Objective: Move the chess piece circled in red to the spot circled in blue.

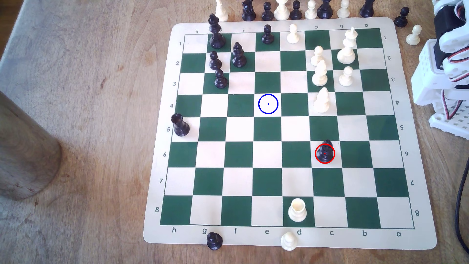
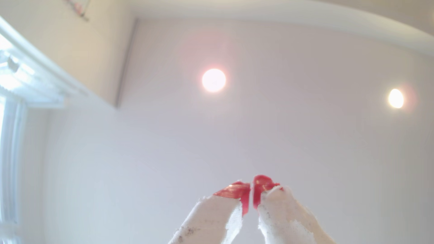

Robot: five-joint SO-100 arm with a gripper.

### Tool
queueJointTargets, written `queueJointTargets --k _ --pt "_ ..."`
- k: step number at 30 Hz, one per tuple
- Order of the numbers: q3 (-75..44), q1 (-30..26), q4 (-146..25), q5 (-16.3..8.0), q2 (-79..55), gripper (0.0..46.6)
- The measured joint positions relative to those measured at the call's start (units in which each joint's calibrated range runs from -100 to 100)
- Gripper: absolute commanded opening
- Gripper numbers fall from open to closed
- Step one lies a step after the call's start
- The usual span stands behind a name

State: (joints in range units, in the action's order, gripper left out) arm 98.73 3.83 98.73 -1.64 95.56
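One matte black bishop with a teardrop head stands upright inside a thin red ring on a cream square of the green-and-cream roll-up chessboard mat, in file c, rank 6, toward the exterior view's lower right. No other piece touches it; the adjoining squares are bare. The target, a cream square marked with a thin blue ring and centre dot, lies in file e, rank 4, unoccupied, up and toward the exterior view's left from the bishop, well apart from it.

Nearest neighbours: a cream bishop two ranks above in the same file, and a cream rook on d8 below. A black rook with a notched top sits at the mat's edge on the exterior view's left, by rank 5.

The white printed arm base with red and black wiring stands off the mat on the exterior view's right.

In the wrist view the white gripper with red-taped tips points up at a pale ceiling with two round lights. Its jaws are nearly together, a thin slit between the tips, holding nothing.
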Motion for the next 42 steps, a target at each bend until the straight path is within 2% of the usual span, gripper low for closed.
queueJointTargets --k 5,15,18,19,20,21,23,24,25,29,32,36,39,42 --pt "0.0 -2.7 -3.3 0.0 0.0 0.2" --pt "0.0 -3.8 -27.5 0.0 -0.1 0.2" --pt "-0.9 -3.8 -42.5 0.0 -0.2 0.4" --pt "-1.9 -3.8 -46.5 0.0 -0.2 2.7" --pt "-3.3 -3.8 -51.5 0.0 -0.2 7.3" --pt "-6.0 -3.5 -61.6 0.0 -0.3 6.6" --pt "-8.0 -2.4 -71.5 0.0 -0.2 5.8" --pt "-9.2 -1.8 -76.5 0.0 -0.3 0.2" --pt "-11.6 -0.8 -85.5 0.0 -0.3 0.2" --pt "-18.4 -0.4 -103.6 0.0 -0.3 0.2" --pt "-25.5 0.5 -126.7 -0.3 0.0 0.2" --pt "-32.2 -2.3 -147.4 -0.6 -2.2 0.3" --pt "-40.1 -5.3 -162.5 -4.1 -9.4 0.3" --pt "-42.7 -8.0 -168.0 -6.4 -13.5 0.3"
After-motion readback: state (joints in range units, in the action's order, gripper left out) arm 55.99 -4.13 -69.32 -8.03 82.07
